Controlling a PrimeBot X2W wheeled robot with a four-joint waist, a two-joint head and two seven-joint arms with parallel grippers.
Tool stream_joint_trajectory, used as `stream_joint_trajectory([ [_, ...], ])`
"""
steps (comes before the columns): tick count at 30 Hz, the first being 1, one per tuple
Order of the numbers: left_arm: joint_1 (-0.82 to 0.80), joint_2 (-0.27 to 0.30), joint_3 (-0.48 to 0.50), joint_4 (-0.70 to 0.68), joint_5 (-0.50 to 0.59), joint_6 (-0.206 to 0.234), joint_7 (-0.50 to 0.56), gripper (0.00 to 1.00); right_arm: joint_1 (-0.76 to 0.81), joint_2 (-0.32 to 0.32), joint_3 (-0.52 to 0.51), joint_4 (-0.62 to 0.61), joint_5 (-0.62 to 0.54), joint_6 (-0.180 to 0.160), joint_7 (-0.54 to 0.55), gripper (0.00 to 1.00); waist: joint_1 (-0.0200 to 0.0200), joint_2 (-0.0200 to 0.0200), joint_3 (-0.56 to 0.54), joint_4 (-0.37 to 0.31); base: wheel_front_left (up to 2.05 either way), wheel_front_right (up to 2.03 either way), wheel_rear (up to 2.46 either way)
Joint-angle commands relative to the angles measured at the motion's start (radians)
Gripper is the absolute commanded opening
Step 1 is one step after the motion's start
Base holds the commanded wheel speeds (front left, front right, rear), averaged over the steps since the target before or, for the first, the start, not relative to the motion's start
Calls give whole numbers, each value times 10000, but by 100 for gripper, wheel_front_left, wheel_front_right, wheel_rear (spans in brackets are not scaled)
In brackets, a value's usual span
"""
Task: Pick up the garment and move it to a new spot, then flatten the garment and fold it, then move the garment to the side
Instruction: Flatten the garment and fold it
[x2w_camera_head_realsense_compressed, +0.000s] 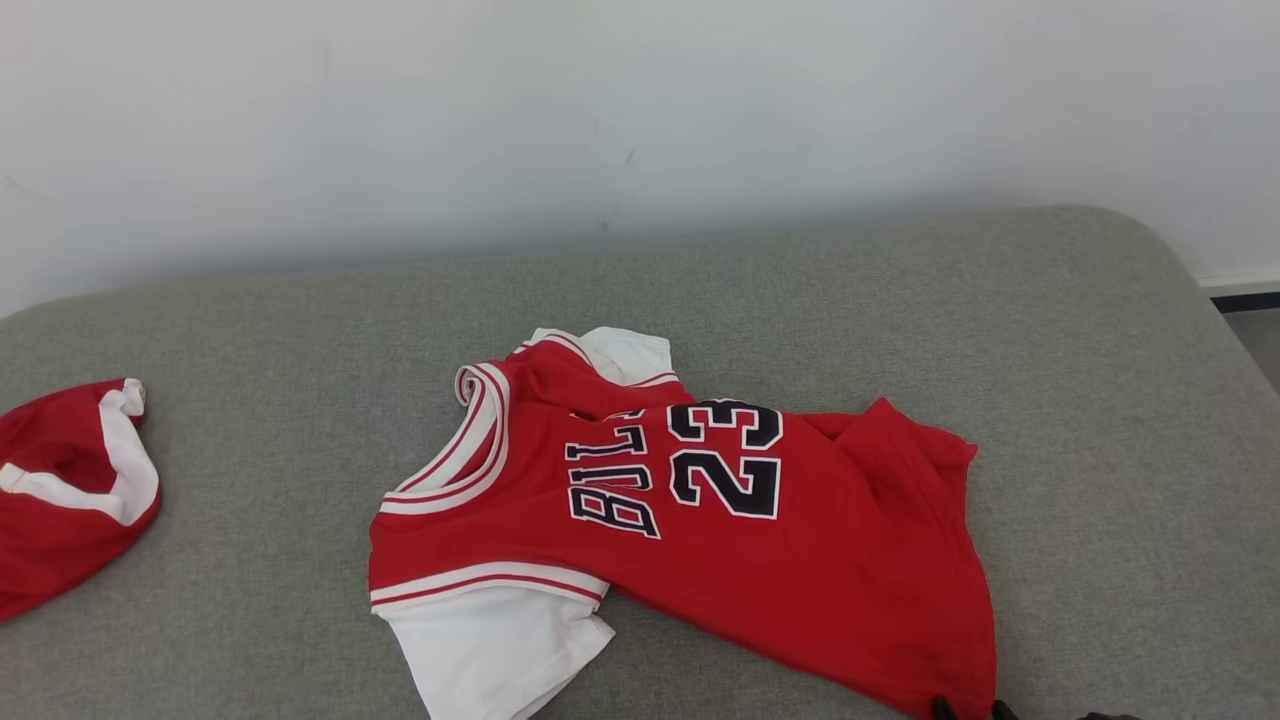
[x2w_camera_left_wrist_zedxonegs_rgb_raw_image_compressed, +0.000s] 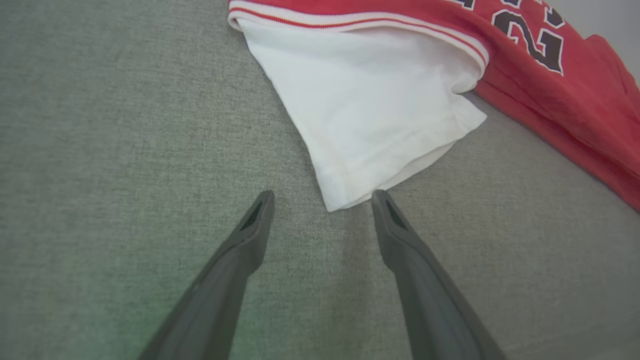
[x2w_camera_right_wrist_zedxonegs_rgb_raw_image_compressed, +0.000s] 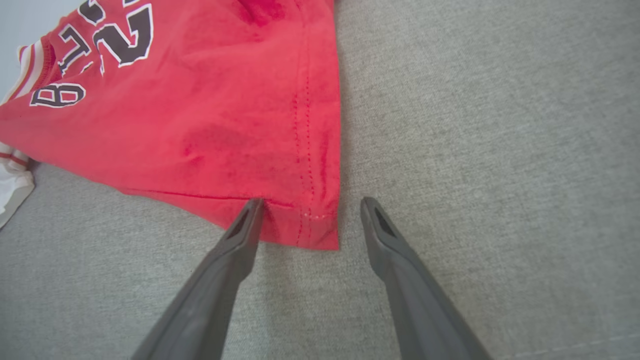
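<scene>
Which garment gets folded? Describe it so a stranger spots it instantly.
Find the grey fabric surface below the white wall. Near its middle lies a red jersey with white sleeves. Unlike the red-and-white cloth at the left edge, it bears a black 23.

On jersey (x2w_camera_head_realsense_compressed: 700, 560), mid-chest: number (x2w_camera_head_realsense_compressed: 727, 465) "23" in black digits edged white. Between it and the collar, arched black lettering (x2w_camera_head_realsense_compressed: 610, 490), turned sideways, readable as "BUL" then "L", the rest lost in a fold. Same digits and letters cut off at the edges of both wrist views.
</scene>
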Motion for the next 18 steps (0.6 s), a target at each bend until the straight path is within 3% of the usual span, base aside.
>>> stream_joint_trajectory([
  [1,-130,7,-2,24,-36,-45,-33,100,-141,-44,46,54,86,-24,-73,100,0,0,32,14,0,0,0],
  [10,-493,7,-211,482,-590,-118,-31,97,-448,-79,429,460,271,-24,-277,100,0,0,108,20,0,0,0],
  [11,-528,7,-253,586,-731,-130,-31,76,-480,-90,473,491,291,-24,-298,83,0,0,113,21,0,0,0],
  [12,-582,7,-301,698,-871,-139,-30,34,-507,-95,520,518,312,-24,-325,45,0,0,121,21,0,0,0],
  [13,-650,6,-355,774,-987,-151,-26,2,-529,-108,589,528,315,-24,-347,30,0,0,127,19,0,0,0],
  [14,-717,-1,-416,859,-1054,-162,-25,0,-551,-126,647,514,288,-24,-385,0,0,0,143,17,0,0,0],
  [18,-887,2,-646,980,-1378,-148,-25,0,-572,-271,658,388,193,-24,-504,0,0,0,191,21,0,0,0],
])
